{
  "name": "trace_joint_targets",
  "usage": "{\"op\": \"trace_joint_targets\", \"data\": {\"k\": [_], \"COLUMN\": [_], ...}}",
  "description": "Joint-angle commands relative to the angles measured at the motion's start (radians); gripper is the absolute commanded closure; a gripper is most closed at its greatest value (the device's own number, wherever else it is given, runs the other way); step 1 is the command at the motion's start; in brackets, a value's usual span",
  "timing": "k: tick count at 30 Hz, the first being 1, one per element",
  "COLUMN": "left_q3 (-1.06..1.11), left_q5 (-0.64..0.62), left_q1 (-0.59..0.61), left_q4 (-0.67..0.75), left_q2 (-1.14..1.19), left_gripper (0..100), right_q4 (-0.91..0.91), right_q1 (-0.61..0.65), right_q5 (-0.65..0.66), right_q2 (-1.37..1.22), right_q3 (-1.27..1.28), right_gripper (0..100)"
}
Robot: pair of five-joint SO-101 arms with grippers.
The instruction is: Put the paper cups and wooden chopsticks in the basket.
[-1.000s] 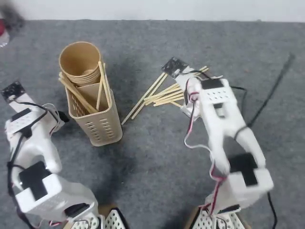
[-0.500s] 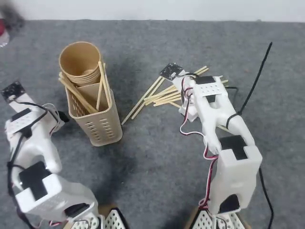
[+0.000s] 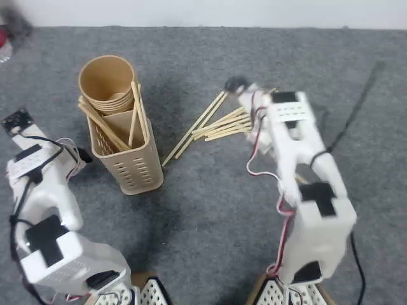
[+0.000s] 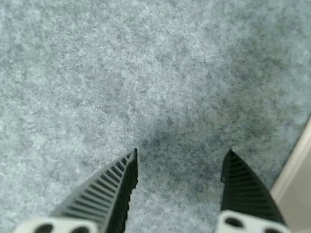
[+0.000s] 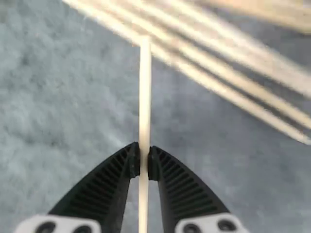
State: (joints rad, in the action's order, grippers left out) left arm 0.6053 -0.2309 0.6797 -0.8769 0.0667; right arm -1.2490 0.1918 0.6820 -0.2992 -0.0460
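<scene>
A beige slotted basket (image 3: 130,162) stands left of the middle, holding stacked paper cups (image 3: 107,81) and a few wooden chopsticks (image 3: 135,114). Several loose chopsticks (image 3: 219,126) lie fanned on the grey carpet to its right. My right gripper (image 5: 143,160) is shut on a single chopstick (image 5: 144,92), which sticks out past the fingertips above the loose pile; in the high view that arm (image 3: 287,121) sits over the pile's right end. My left gripper (image 4: 180,167) stands open over bare carpet, and its arm (image 3: 35,168) is at the left edge beside the basket.
Grey carpet (image 3: 210,210) covers the table between the two arms. A black cable (image 3: 356,121) trails off at the right. A pale edge of the basket (image 4: 296,170) shows at the side of the left wrist view.
The right arm has shifted only slightly over the chopstick pile, swinging its cable. The left arm has kept still.
</scene>
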Motion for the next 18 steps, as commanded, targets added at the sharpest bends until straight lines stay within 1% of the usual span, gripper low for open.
{"op": "trace_joint_targets", "data": {"k": [1,6,9,11,15,18], "left_q3": [-0.008,-0.008,-0.008,-0.008,-0.008,-0.008], "left_q5": [0.008,0.008,0.008,0.008,0.008,0.008], "left_q1": [0.005,0.005,0.005,0.005,0.005,0.005], "left_q4": [-0.006,-0.006,-0.008,-0.008,-0.008,-0.008], "left_q2": [-0.032,-0.032,-0.032,-0.032,-0.032,-0.032], "left_gripper": [74,74,74,74,74,74], "right_q4": [-0.111,-0.160,-0.162,-0.148,-0.051,0.128], "right_q1": [-0.015,0.061,0.153,0.236,0.414,0.572], "right_q5": [0.005,0.003,-0.012,-0.072,-0.232,-0.295], "right_q2": [0.242,0.479,0.590,0.645,0.657,0.633], "right_q3": [-0.118,-0.127,-0.127,-0.127,-0.103,-0.048], "right_gripper": [99.1,99.1,99.1,99.1,99.1,99.1]}}
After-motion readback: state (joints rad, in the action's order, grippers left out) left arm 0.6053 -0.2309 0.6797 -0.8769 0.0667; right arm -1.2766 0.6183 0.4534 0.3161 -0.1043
